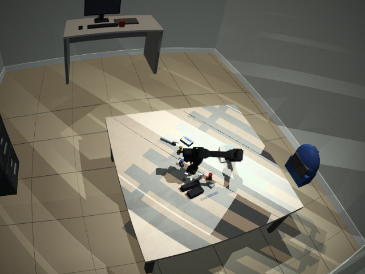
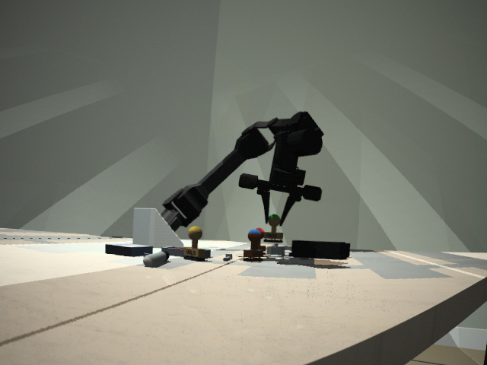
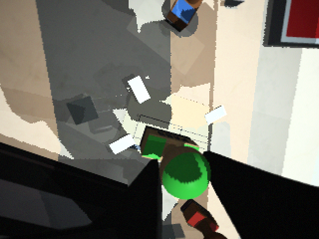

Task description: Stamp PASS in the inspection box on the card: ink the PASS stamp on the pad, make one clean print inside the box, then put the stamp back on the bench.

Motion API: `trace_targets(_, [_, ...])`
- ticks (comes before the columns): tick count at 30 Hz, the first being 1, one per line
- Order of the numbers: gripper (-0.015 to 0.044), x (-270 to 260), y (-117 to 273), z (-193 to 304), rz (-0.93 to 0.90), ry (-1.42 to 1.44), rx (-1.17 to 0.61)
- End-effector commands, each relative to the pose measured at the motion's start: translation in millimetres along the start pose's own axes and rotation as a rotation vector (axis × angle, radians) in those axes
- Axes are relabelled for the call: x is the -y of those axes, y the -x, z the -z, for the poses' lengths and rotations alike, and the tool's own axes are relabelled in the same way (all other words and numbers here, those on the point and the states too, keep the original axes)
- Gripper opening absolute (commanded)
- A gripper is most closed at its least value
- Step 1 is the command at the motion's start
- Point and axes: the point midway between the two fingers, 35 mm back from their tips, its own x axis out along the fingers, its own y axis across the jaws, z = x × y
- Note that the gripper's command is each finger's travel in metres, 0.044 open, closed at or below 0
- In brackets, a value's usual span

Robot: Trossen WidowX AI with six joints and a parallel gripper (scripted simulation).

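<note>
My gripper (image 2: 274, 223) (image 3: 180, 161) is shut on the PASS stamp (image 2: 273, 236) (image 3: 186, 183), gripping it by its green-topped knob. The stamp hangs upright above the card (image 1: 195, 176) (image 3: 188, 111), its base clear of the surface in the exterior view. In the wrist view the stamp covers part of the thin-lined box on the card, so I cannot tell whether any print lies there. The ink pad (image 3: 305, 21) is red with a dark case, at the wrist view's top right.
A blue-topped stamp (image 1: 181, 162) (image 3: 183, 11), a red-topped stamp (image 1: 210, 176) (image 3: 198, 219) and the yellow-topped HOLD stamp (image 1: 180, 149) (image 2: 195, 232) stand around. Two black blocks (image 1: 195, 192) (image 2: 320, 249), a ruler (image 1: 209, 196), a marker (image 1: 167, 140) and a white wedge (image 2: 144, 227) are also on the bench.
</note>
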Motion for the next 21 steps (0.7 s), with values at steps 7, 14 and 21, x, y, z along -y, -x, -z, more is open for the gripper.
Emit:
trace_targets(7, [0.0000,-1,-8,1,-0.003,-0.006,-0.004])
trace_targets(14, [0.0000,-2,-12,1,-0.003,-0.006,-0.003])
trace_targets(21, [0.0000,-2,-17,2,-0.003,-0.006,-0.003])
